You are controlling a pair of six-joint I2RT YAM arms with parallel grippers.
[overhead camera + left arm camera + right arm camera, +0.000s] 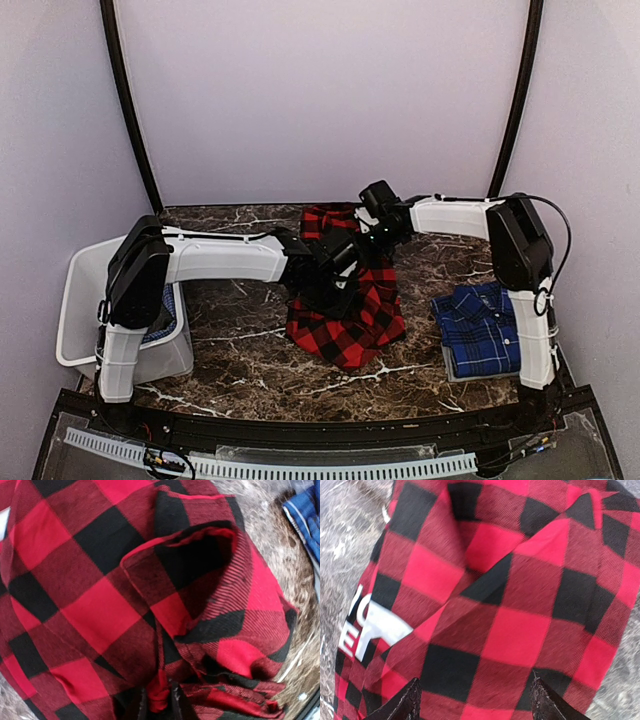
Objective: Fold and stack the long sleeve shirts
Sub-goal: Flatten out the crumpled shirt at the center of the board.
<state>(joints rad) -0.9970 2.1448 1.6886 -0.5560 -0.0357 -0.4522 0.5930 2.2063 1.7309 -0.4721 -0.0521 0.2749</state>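
Observation:
The red-and-black checked shirt (350,310) lies bunched in the middle of the marble table. My left gripper (159,694) is shut on a small fold of its cloth, and a dark fingertip (178,705) shows on each side of the pinched ridge. From above, the left gripper (343,262) sits low over the shirt's middle. My right gripper (476,692) hovers open over the same shirt, its fingers (408,701) set wide apart with nothing between them. Seen from above, the right gripper (375,222) is at the shirt's far end. The blue-and-navy plaid shirt (482,326) lies folded at the right.
A white bin (82,300) stands at the table's left edge under my left arm, with a bit of blue patterned cloth (163,325) showing in it. A white label (370,626) with letters shows on the red shirt. The blue shirt's edge (306,515) is near the red one.

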